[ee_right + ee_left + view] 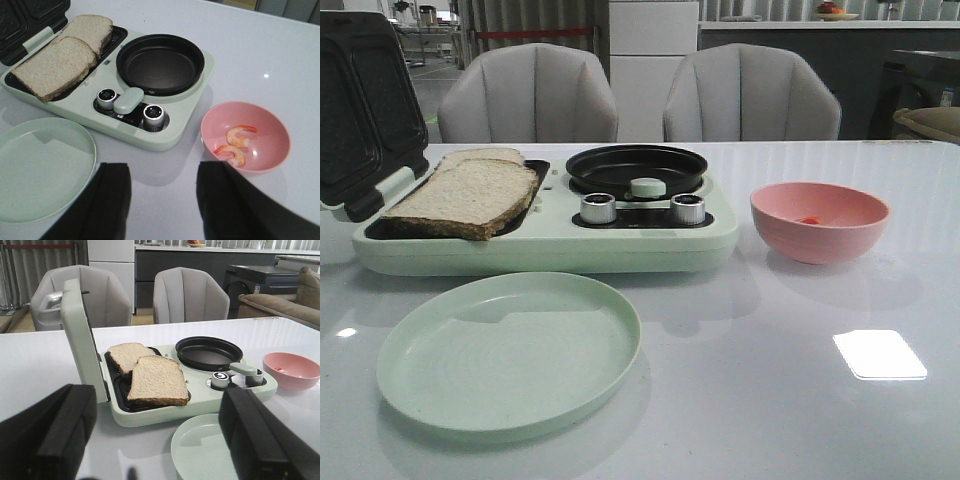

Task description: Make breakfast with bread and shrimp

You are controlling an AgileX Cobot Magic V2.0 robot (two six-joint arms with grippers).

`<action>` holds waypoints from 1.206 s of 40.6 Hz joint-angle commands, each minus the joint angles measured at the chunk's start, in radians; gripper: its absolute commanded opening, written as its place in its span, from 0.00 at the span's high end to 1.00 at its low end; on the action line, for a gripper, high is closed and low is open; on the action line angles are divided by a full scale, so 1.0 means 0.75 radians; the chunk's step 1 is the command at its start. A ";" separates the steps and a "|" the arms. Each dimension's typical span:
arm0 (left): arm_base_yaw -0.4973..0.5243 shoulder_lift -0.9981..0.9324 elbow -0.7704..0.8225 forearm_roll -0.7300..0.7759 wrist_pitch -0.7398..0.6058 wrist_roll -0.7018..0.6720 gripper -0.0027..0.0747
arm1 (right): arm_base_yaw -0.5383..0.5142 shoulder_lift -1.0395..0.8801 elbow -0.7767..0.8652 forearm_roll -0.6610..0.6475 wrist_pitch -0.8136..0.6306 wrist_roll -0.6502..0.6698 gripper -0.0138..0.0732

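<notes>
- Front view: two slices of bread (465,195) lie overlapped in the left-hand tray of the breakfast maker (550,245), lid up; the black pan (636,167) sits empty at its right; a pink bowl (819,221) stands to the right, an empty green plate (510,352) in front. No arm shows.
- Left wrist view: the left gripper (155,440), jaws wide apart and empty, faces the bread (157,380) straight ahead, with the bowl (292,370) well off to the side.
- Right wrist view: the right gripper (162,200), jaws apart and empty, hangs near the bowl (246,136), where two curled shrimp (235,147) lie side by side; this arm looks the nearer for moving them to the pan (160,62).
</notes>
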 commanded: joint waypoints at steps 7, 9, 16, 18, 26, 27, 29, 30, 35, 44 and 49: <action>-0.010 -0.004 -0.037 0.004 -0.115 -0.010 0.24 | -0.003 -0.411 0.339 -0.005 -0.359 -0.001 0.35; -0.010 -0.004 -0.037 0.004 -0.115 -0.010 0.24 | -0.002 -0.507 0.399 -0.005 -0.390 -0.001 0.35; -0.010 -0.004 -0.037 0.004 -0.115 -0.010 0.24 | -0.001 -0.796 0.575 -0.008 -0.492 -0.003 0.35; -0.010 -0.004 -0.037 0.004 -0.115 -0.010 0.24 | -0.001 -0.843 0.611 -0.008 -0.492 -0.003 0.35; -0.010 -0.004 -0.037 0.004 -0.115 -0.010 0.24 | -0.001 -0.924 0.715 -0.009 -0.524 -0.003 0.35; -0.010 -0.004 -0.037 0.004 -0.113 -0.010 0.24 | -0.001 -0.924 0.717 -0.009 -0.514 -0.003 0.35; -0.010 -0.004 -0.037 0.004 -0.106 -0.010 0.24 | -0.001 -0.924 0.717 -0.009 -0.496 -0.003 0.35; -0.010 -0.004 -0.037 0.004 -0.104 -0.010 0.24 | -0.001 -0.924 0.717 -0.009 -0.493 -0.003 0.35; -0.010 -0.004 -0.037 0.004 -0.110 -0.010 0.24 | -0.001 -0.924 0.717 -0.009 -0.490 -0.003 0.35; -0.010 -0.004 -0.037 0.004 -0.110 -0.010 0.24 | -0.001 -0.924 0.717 -0.009 -0.490 -0.003 0.35; -0.010 -0.004 -0.032 -0.022 -0.116 -0.010 0.24 | -0.001 -0.924 0.717 -0.009 -0.490 -0.003 0.35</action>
